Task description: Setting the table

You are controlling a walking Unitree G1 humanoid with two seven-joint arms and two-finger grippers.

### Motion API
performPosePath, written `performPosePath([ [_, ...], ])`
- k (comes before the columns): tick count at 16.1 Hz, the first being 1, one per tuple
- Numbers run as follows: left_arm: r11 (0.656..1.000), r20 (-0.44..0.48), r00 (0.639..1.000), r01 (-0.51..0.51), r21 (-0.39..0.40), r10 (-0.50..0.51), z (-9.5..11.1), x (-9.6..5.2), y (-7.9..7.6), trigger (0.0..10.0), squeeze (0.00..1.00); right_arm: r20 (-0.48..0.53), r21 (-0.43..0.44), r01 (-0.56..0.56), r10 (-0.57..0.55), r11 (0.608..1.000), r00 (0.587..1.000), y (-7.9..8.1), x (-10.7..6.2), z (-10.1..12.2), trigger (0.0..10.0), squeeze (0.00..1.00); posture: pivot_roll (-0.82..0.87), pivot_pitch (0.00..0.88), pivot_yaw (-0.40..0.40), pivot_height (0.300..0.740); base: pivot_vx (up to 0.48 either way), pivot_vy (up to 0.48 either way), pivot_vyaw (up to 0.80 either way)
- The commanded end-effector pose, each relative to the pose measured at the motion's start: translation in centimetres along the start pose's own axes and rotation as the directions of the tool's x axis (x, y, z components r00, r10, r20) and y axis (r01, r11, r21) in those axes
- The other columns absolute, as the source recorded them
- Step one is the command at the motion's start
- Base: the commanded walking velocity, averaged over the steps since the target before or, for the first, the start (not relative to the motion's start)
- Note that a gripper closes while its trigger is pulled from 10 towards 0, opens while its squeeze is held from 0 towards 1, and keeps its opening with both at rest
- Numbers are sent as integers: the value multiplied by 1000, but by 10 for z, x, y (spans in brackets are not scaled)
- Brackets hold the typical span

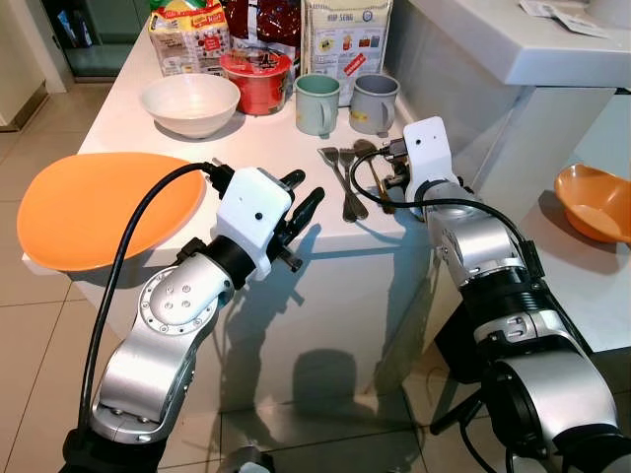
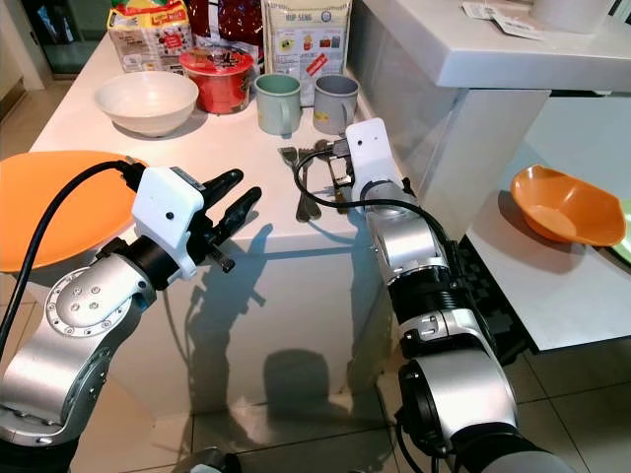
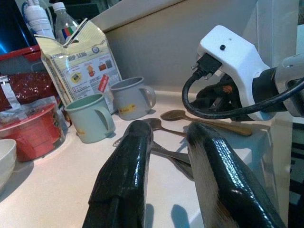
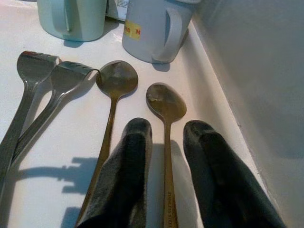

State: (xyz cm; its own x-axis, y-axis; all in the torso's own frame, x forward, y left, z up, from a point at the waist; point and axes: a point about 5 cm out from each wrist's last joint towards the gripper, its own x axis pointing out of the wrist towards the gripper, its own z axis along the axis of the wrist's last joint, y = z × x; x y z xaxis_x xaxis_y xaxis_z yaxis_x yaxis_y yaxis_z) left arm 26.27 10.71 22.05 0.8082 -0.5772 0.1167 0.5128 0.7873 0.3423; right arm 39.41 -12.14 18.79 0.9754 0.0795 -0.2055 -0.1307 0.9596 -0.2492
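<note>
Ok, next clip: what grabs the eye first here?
The right gripper is low over the white counter, its open fingers straddling the handle of a gold spoon beside the grey mug. The big orange plate overhangs the counter's left edge, with the left gripper poised beside it.

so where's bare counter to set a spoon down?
Free: the white strip between the orange plate and the forks, in front of the white bowl. Crowded: back edge with packets, red cup and two mugs; the cutlery cluster under the right gripper.
</note>
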Motion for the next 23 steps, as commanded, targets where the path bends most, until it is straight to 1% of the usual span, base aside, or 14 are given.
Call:
performPosePath([
  [1,1000,14,1000,17,11,-17,4,-1,-1,10000,0,11,16,10,-10,1000,1000,-4,1,3,10000,851,72,0,-35,740,0,0,0],
  [2,1000,14,1000,15,12,-16,4,-1,-1,10000,0,11,18,6,-7,1000,1000,-3,1,2,10000,851,72,0,-35,740,0,0,0],
  [3,1000,13,1000,12,14,-13,4,-1,0,10000,0,15,25,0,-1,1000,1000,-3,2,3,10000,973,72,0,-35,740,0,0,0],
  [4,1000,14,1000,10,17,-10,4,-1,0,10000,0,15,39,-13,12,999,1000,-2,3,5,10000,1000,76,0,-36,740,0,0,0],
  [10,1000,15,1000,5,27,-6,6,-3,2,10000,0,-38,81,-52,55,995,998,-7,14,8,10000,980,89,0,-40,740,0,0,0],
  [11,1000,13,1000,6,27,-6,6,-4,2,10000,0,-58,95,-19,24,995,998,-13,16,8,10000,290,89,0,-40,740,0,0,0],
  [12,1000,13,1000,6,27,-7,6,-4,2,10000,0,-75,108,2,6,994,997,-17,17,8,10000,0,88,0,-40,740,0,0,0],
  [14,1000,14,1000,6,26,-7,6,-4,2,10000,0,-94,125,14,-2,992,996,-20,17,7,10000,0,88,0,-39,740,0,0,0],
  [16,1000,11,1000,10,25,-10,7,-4,2,10000,0,-114,210,9,15,978,993,-22,18,8,10000,0,88,7,-33,740,0,0,0],
  [17,1000,10,1000,11,25,-11,7,-4,2,10000,0,-122,228,7,22,974,992,-21,18,7,8471,0,88,11,-32,740,0,0,0],
  [18,1000,7,1000,12,25,-12,7,-5,2,10000,0,-148,266,-1,42,964,988,-17,19,1,4078,0,91,17,-33,740,0,0,0],
  [19,1000,6,1000,11,25,-11,7,-5,3,10000,0,-157,276,-3,49,961,986,-14,19,-2,4980,0,91,17,-33,740,0,0,0],
  [21,1000,4,1000,11,24,-11,7,-5,2,10000,0,-172,287,-2,53,958,984,-11,19,-6,9294,0,93,21,-35,740,0,0,0],
  [23,1000,1,1000,10,23,-10,6,-6,2,10000,0,-187,302,6,53,953,981,-10,19,-9,10000,0,93,21,-35,740,0,0,0],
])
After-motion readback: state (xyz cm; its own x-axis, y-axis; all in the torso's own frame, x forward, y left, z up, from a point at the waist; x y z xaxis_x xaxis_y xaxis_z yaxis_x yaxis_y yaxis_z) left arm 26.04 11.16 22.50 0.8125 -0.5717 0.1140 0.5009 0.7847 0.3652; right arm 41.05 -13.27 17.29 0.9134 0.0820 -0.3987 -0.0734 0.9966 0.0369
